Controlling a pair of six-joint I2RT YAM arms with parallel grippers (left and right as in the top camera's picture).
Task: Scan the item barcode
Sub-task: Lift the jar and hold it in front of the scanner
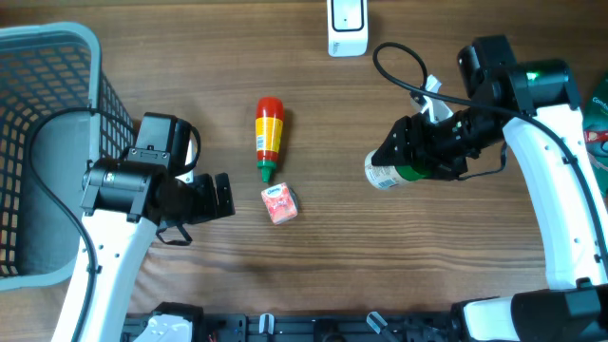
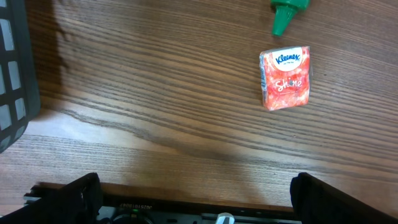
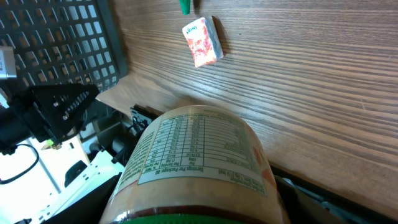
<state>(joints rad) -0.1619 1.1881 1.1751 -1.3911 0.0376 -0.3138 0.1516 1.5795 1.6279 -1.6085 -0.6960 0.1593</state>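
My right gripper [image 1: 410,161] is shut on a jar [image 1: 383,174] with a green lid and a pale label, held sideways above the table at the right. In the right wrist view the jar [image 3: 199,155] fills the lower frame and shows a nutrition table; no barcode shows. A white scanner [image 1: 348,27] stands at the table's far edge, above and left of the jar. My left gripper [image 1: 224,197] stands open and holds nothing, just left of a red tissue pack [image 1: 279,203]. Its dark fingertips [image 2: 84,194] sit wide apart at the bottom of the left wrist view.
A red sauce bottle [image 1: 269,135] with a green cap lies beyond the tissue pack [image 2: 286,77]. A blue-grey mesh basket [image 1: 43,114] stands at the far left. Green packaging [image 1: 598,104] pokes in at the right edge.
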